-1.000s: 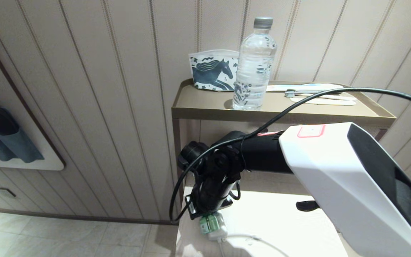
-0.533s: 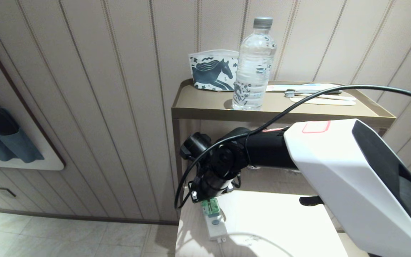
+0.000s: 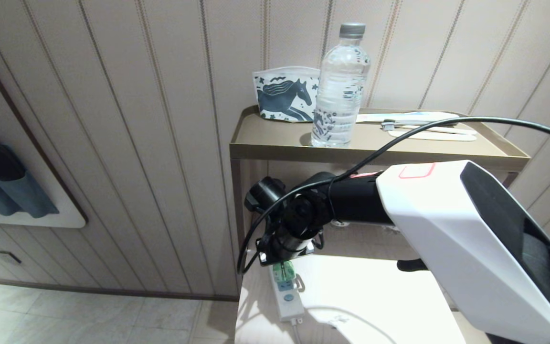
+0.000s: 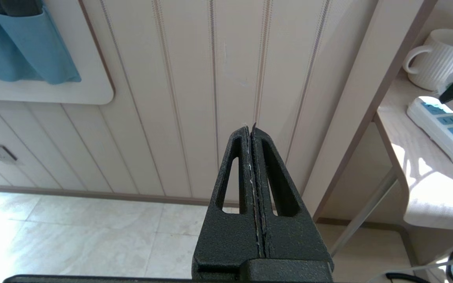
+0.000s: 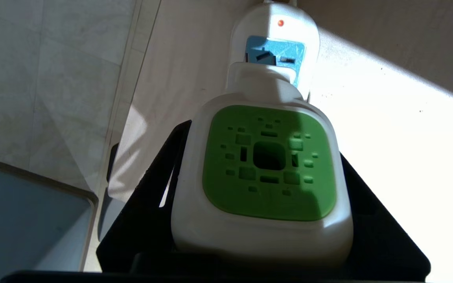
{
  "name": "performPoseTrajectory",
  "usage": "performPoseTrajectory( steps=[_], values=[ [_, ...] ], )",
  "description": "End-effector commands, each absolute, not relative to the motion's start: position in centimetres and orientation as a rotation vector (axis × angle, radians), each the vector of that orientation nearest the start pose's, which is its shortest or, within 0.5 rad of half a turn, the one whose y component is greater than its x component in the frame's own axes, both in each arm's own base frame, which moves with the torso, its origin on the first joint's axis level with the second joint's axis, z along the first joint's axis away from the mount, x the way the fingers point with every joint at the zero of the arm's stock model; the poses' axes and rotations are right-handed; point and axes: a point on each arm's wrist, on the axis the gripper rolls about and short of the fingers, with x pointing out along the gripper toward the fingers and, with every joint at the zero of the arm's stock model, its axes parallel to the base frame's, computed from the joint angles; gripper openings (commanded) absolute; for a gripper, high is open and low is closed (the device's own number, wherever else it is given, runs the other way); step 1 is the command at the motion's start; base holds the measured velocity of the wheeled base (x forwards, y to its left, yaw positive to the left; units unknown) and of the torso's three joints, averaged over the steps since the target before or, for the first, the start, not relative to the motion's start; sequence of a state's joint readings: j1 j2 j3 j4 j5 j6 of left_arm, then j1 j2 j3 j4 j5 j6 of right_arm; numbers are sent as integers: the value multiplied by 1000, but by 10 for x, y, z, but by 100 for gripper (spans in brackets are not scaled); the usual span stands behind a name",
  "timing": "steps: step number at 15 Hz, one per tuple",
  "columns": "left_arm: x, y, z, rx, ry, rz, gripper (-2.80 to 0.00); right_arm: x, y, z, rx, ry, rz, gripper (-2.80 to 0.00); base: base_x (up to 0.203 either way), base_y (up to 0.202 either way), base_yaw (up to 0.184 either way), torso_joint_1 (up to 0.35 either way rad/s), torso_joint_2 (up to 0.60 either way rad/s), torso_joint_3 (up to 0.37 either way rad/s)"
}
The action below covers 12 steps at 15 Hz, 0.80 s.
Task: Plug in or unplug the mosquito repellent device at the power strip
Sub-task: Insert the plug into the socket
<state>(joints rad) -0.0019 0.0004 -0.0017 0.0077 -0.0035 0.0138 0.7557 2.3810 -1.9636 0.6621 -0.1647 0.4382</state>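
Where the power strip [image 3: 287, 294] lies flat along the edge of the pale lower shelf [image 3: 375, 296], taken as reference: right gripper [image 3: 284, 260] poised directly above its far end, black fingers [image 5: 140, 220] clamped on the mosquito repellent device [image 5: 264, 177], one finger on each side of the white head. Device seated between the fingers, green perforated top facing the wrist camera, narrower white neck pointing past the fingertips toward a light-blue socket face [image 5: 275, 55] of the strip; contact between plug and socket not discernible. In the head view, only a green sliver of the device [image 3: 283, 270] showing below the gripper, just above the strip. Orange indicator dot [image 5: 280, 23] at the strip's rounded end, beyond the socket. White cord [image 3: 332, 317] trailing from the strip's near end across the shelf. White ribbed mug [image 4: 437, 59] standing beyond the strip's far end. Water bottle [image 3: 341, 83] and horse-print pouch [image 3: 287, 94] on the brown upper shelf [image 3: 275, 138], well above the strip. Left gripper [image 4: 252, 131] well off to the strip's left, over the tiled floor facing the panelled wall, fingers pressed together, holding nothing.
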Motion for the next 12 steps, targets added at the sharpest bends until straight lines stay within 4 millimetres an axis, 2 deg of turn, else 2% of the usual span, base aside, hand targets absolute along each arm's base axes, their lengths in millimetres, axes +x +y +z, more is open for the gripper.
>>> performPoseTrajectory(
  steps=[1, 5, 12],
  values=[
    [-23, 0, 75, 14, 6, -5, -280, 336, 311, 112, -93, 1059, 297, -280, 0, 0, 0, 0, 0, 0],
    [-23, 0, 75, 14, 6, -5, -280, 339, 313, 114, -105, 986, 258, -280, 0, 0, 0, 0, 0, 0],
    [-23, 0, 75, 14, 6, -5, -280, 342, 315, 98, -117, 1015, 242, -280, 0, 0, 0, 0, 0, 0]
  ],
)
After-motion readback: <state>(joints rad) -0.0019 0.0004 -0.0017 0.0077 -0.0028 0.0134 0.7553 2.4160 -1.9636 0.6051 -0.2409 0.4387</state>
